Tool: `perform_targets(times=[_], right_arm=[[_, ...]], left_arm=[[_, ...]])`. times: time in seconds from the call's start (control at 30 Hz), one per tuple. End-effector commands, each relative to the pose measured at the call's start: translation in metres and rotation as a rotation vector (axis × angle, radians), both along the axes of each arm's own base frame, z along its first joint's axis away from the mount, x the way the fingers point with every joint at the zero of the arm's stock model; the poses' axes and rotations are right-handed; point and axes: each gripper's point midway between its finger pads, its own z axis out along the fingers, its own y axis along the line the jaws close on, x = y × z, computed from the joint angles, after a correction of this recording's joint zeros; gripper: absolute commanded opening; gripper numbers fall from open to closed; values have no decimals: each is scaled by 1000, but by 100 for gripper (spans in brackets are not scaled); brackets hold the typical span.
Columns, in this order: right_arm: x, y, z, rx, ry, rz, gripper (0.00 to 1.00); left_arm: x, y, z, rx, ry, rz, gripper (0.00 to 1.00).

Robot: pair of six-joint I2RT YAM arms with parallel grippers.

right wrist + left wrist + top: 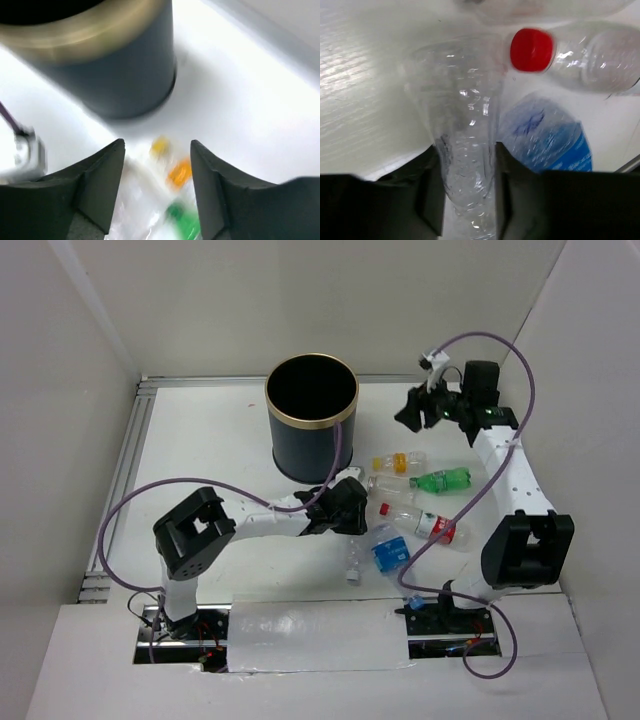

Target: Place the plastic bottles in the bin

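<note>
My left gripper (352,506) (468,200) is shut on a clear crumpled plastic bottle (465,115), low over the table just in front of the bin. A red-capped bottle (531,49) (425,524) and a blue-labelled bottle (552,142) (389,551) lie right beside it. The black bin (311,416) (100,70) with its gold rim stands upright at the back. My right gripper (415,410) (157,145) is open and empty, raised to the right of the bin, above a yellow-capped bottle (398,462) (172,165) and a green bottle (442,480) (184,220).
Another clear bottle (386,487) lies between the yellow and red ones. White walls close the table on the left, back and right. A purple cable (345,445) hangs down the bin's front.
</note>
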Motion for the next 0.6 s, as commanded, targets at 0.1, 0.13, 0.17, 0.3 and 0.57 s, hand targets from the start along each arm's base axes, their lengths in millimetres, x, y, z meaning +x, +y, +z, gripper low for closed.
perform_targets(times=[0.1,0.13,0.17,0.3,0.57], right_arm=[[-81,-54,-108,-68,322,50,52],[-86,-59,-114,-84,313,52,57],[-97,-63,-134,-108,339,76,61],[-127,-70,-165,-187,319,188,82],[-122,-38,-183,-255,220,338,92]], left_arm=[[-19,17,9,71,-39,-62,13],[-16,19,36,40,-87,-63,11],[-22,18,51,44,-124,-113,11],[-12,13,159,-70,-337,-155,9],[94,65,361,-162,-753,109,23]])
